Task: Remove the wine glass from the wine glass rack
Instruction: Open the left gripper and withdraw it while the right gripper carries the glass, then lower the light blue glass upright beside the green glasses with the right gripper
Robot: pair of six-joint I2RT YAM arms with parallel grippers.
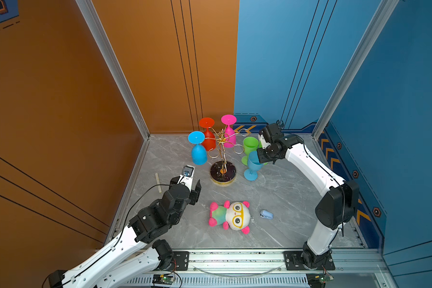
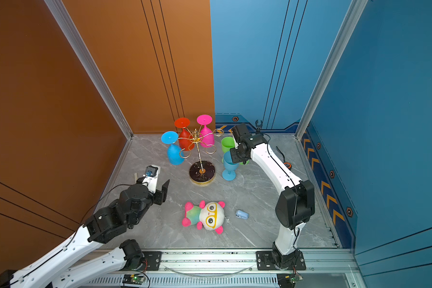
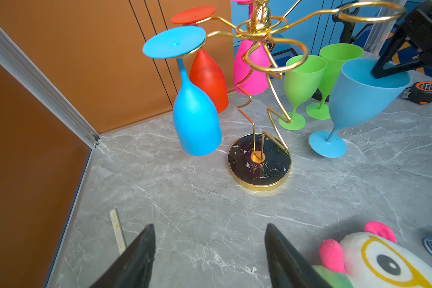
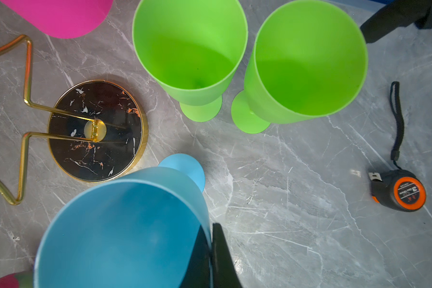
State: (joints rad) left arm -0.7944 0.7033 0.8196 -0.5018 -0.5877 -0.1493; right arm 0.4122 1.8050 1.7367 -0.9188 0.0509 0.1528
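R gripper (image 4: pixel 211 232) pinching rim of light-blue wine glass (image 1: pixel 252 162), one finger inside bowl; glass tilted, off the wine glass rack (image 1: pixel 218 174), foot low, just beside rack base. L gripper (image 3: pixel 209 229) wide, empty, over bench (image 3: pixel 185 199) near plush toy (image 1: pixel 231 217).

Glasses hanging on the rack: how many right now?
3: blue glass on the left side of the rack, red glass behind it, pink glass at the back. None looks hidden.
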